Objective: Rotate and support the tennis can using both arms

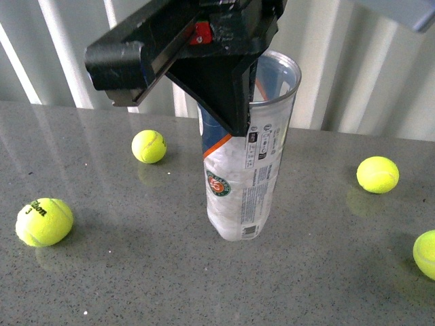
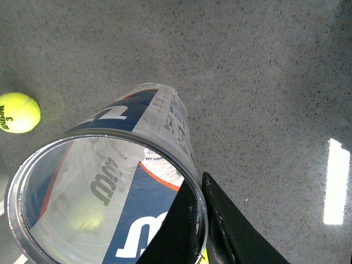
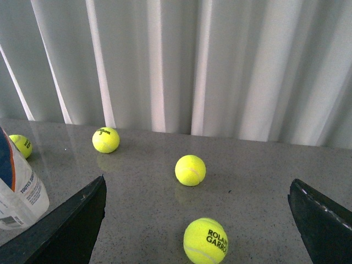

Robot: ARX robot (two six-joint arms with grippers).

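The tennis can (image 1: 246, 173), a clear tube with a white label and a navy-and-orange band, is held tilted just above the middle of the grey table, open end up. My left gripper (image 1: 239, 112) comes down from above and is shut on the can's rim. In the left wrist view one finger sits inside the can (image 2: 110, 181) and the other outside, pinching the wall at the left gripper (image 2: 201, 223). My right gripper (image 3: 197, 198) is open, low over the table, with only the can's lower end (image 3: 16, 190) showing beside one finger. The right arm is outside the front view.
Yellow tennis balls lie around the can: one at back left (image 1: 149, 146), one front left (image 1: 44, 221), two on the right (image 1: 377, 174) (image 1: 427, 253). A ball marked Roland Garros (image 3: 205, 240) lies between the right fingers, another ball (image 3: 190, 170) beyond it. A white curtain (image 3: 220, 66) backs the table.
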